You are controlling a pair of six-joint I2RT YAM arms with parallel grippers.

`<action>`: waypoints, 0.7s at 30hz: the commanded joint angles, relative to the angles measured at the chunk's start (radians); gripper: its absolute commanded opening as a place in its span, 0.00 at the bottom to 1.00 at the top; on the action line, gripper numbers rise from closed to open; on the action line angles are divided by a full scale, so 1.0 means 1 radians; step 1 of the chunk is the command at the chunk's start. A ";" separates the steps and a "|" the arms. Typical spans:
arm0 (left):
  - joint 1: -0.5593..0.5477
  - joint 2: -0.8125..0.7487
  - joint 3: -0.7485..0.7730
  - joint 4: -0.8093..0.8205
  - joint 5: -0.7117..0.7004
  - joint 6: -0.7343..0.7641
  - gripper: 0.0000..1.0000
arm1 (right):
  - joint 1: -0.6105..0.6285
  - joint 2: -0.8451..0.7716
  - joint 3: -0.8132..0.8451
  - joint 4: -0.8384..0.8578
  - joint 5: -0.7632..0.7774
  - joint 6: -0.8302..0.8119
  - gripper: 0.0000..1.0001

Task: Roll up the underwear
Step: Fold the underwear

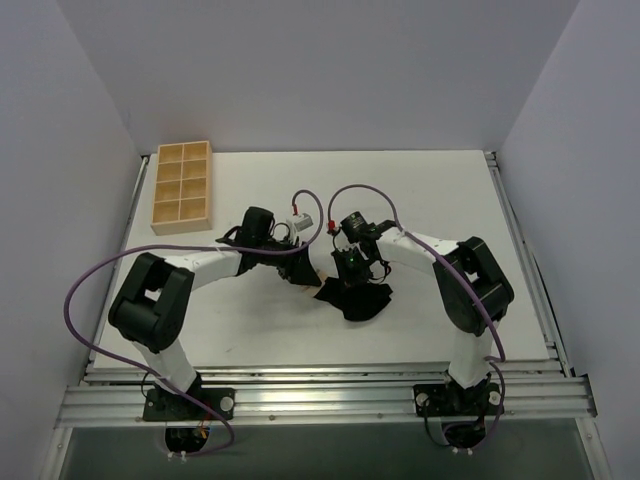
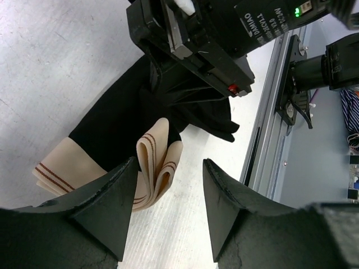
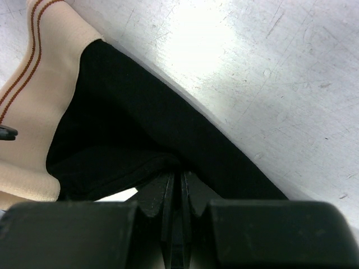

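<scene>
Underwear lies bunched at the centre of the top view, on the table between the two arms. Its waistband is doubled over on itself, but there is no roll yet, so most of the rolling seems left. The right gripper is pinched closed on a fold of black fabric; the left gripper stands partly open and empty, the waistband just ahead of its fingertips. A wooden tray sits upper left, well apart — only the right gripper crowds the left one's approach.
</scene>
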 commanded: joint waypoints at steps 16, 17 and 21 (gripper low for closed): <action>0.017 0.107 0.026 0.011 -0.099 -0.074 0.02 | -0.007 -0.074 0.046 -0.108 0.026 -0.012 0.24; 0.017 0.109 0.024 0.014 -0.105 -0.077 0.02 | -0.005 -0.085 0.040 -0.109 0.028 -0.010 0.27; 0.029 0.119 0.016 0.022 -0.125 -0.103 0.02 | 0.003 -0.149 -0.002 -0.103 0.048 0.005 0.34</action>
